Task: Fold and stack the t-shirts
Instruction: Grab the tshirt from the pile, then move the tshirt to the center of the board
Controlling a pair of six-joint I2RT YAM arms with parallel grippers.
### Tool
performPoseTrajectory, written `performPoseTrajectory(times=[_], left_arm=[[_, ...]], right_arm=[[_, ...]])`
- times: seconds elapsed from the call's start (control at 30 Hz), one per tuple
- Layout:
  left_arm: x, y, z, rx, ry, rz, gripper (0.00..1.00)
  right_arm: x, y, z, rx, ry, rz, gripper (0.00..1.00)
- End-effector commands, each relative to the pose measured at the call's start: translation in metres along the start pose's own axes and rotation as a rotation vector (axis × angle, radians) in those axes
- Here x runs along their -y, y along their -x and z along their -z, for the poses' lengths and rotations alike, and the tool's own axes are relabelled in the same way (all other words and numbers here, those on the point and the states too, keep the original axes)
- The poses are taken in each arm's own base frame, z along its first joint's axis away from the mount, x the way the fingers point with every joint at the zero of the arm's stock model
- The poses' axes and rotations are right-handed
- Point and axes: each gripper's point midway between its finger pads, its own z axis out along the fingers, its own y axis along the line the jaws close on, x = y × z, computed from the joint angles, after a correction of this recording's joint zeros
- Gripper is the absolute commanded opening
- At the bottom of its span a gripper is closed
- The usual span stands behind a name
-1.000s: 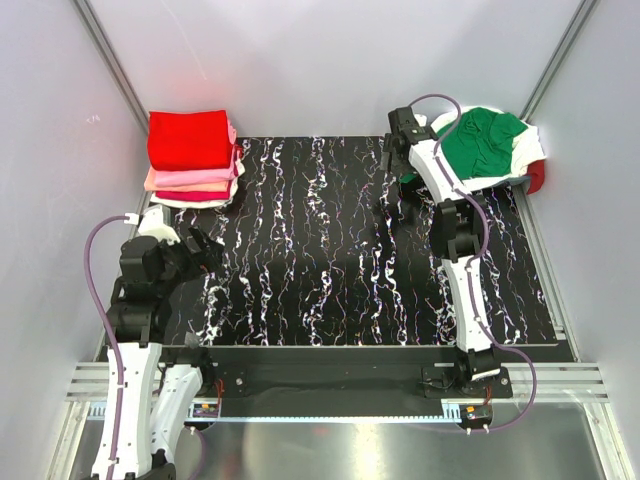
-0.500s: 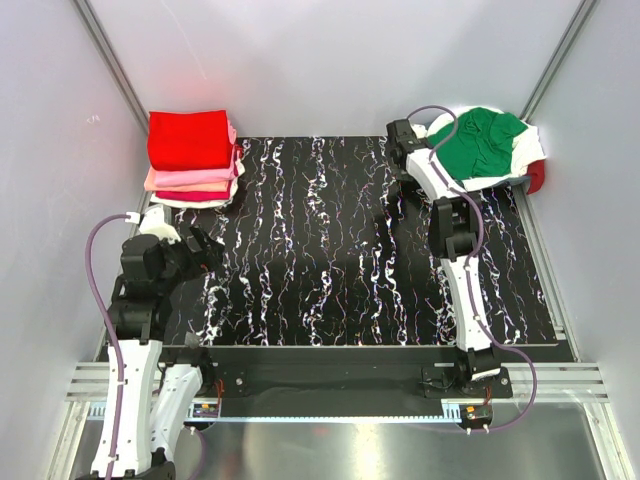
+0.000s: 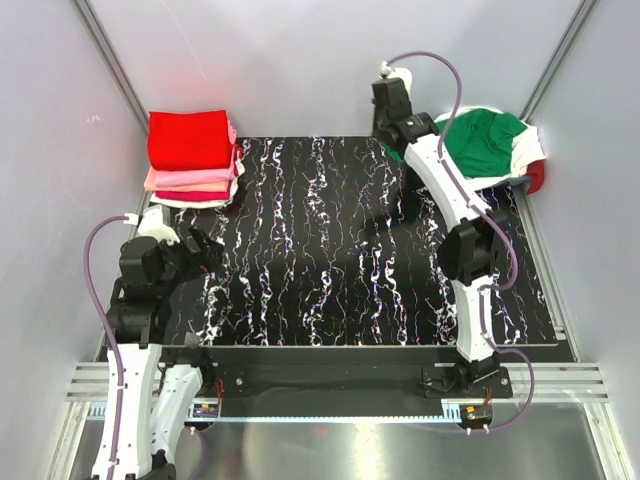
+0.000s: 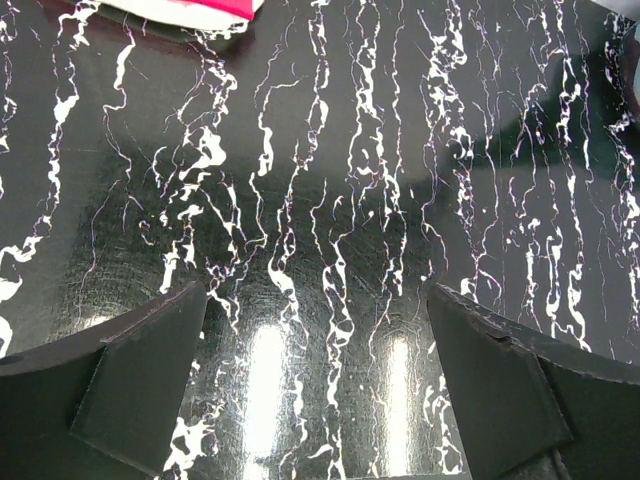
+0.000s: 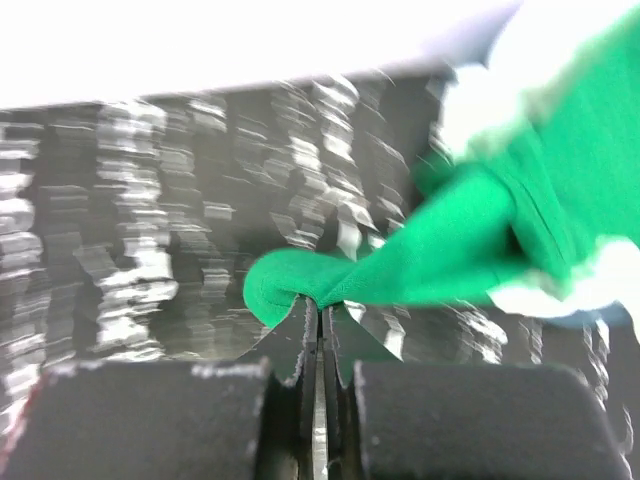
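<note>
A bright green t-shirt [image 3: 487, 140] lies crumpled on top of a pile at the back right, over a white t-shirt [image 3: 532, 150] and a red one [image 3: 538, 178]. My right gripper [image 5: 320, 305] is shut on a bunched edge of the green t-shirt [image 5: 440, 250], lifted above the middle of the mat's back edge; in the top view the raised wrist [image 3: 392, 110] covers the fingers. A folded stack sits at the back left, with a red t-shirt [image 3: 190, 138] on top and pink ones [image 3: 190, 178] below. My left gripper [image 4: 320, 340] hangs open over bare mat, holding nothing.
The black white-veined mat [image 3: 320, 250] covers the table between the two piles. Pale walls close in the back and both sides. A metal rail [image 3: 330, 385] runs along the near edge by the arm bases.
My right gripper has shut on the green t-shirt's edge, and the arm has risen and swung back with it. The left arm has not moved.
</note>
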Motion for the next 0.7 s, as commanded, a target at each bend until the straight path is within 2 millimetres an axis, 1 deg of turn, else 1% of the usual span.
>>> performPoseTrajectory(times=[0.0,0.03,0.07,0.1,0.13,0.2,0.23,0.27,0.3,0.33,0.37,0.4,0.43,0.47,0.5,0.53,0.57,0.6,0.63,0.67], left_arm=[[0.002,0.012,0.000,0.056,-0.014,-0.024,0.99],[0.002,0.012,0.001,0.057,-0.012,-0.025,0.99],[0.002,0.011,0.000,0.054,-0.015,-0.025,0.99],[0.002,0.011,0.000,0.054,-0.013,-0.025,0.99],[0.002,0.012,0.000,0.056,-0.011,-0.026,0.99],[0.001,0.011,0.000,0.054,-0.007,-0.024,0.99],[0.001,0.012,0.000,0.057,-0.005,-0.023,0.99],[0.001,0.012,0.000,0.055,-0.006,-0.022,0.99],[0.000,0.012,0.000,0.054,-0.004,-0.023,0.99],[0.000,0.011,-0.001,0.050,-0.004,-0.022,0.99],[0.000,0.012,0.000,0.051,-0.002,-0.021,0.99],[0.000,0.011,-0.001,0.050,-0.001,-0.021,0.99],[0.000,0.011,-0.001,0.049,0.001,-0.021,0.99],[0.000,0.011,-0.001,0.048,-0.001,-0.021,0.99],[0.000,0.012,-0.001,0.050,0.000,-0.020,0.99],[-0.001,0.011,-0.001,0.049,0.004,-0.019,0.99],[-0.001,0.011,-0.001,0.049,0.004,-0.020,0.99],[-0.002,0.011,-0.002,0.046,0.007,-0.020,0.99],[-0.002,0.010,-0.002,0.043,0.011,-0.018,0.99],[-0.003,0.010,-0.003,0.041,0.015,-0.015,0.99]], right_arm=[[-0.085,0.066,0.101,0.190,0.287,0.089,0.00],[-0.104,0.078,0.129,0.232,0.373,0.118,0.00],[-0.117,0.087,0.152,0.275,0.426,0.161,0.00],[-0.126,0.109,0.184,0.346,0.478,0.154,0.00],[-0.145,0.116,0.225,0.392,0.588,0.172,0.00],[-0.144,0.138,0.267,0.477,0.632,0.139,0.00],[-0.136,0.151,0.295,0.523,0.660,0.121,0.00],[-0.130,0.156,0.307,0.538,0.669,0.111,0.00],[-0.126,0.156,0.312,0.538,0.671,0.107,0.00],[-0.112,0.163,0.332,0.568,0.673,0.099,0.00],[-0.104,0.164,0.336,0.576,0.660,0.090,0.00],[-0.089,0.158,0.340,0.568,0.625,0.085,0.00],[-0.082,0.155,0.342,0.569,0.615,0.082,0.00],[-0.075,0.158,0.346,0.609,0.598,0.088,0.00],[-0.073,0.136,0.326,0.553,0.560,0.109,0.00],[-0.050,0.137,0.332,0.564,0.494,0.075,0.00],[-0.042,0.123,0.323,0.510,0.456,0.047,0.00],[-0.027,0.098,0.301,0.442,0.376,0.040,0.00],[-0.022,0.079,0.288,0.378,0.349,-0.021,0.00],[-0.011,0.053,0.272,0.301,0.297,-0.033,0.00]])
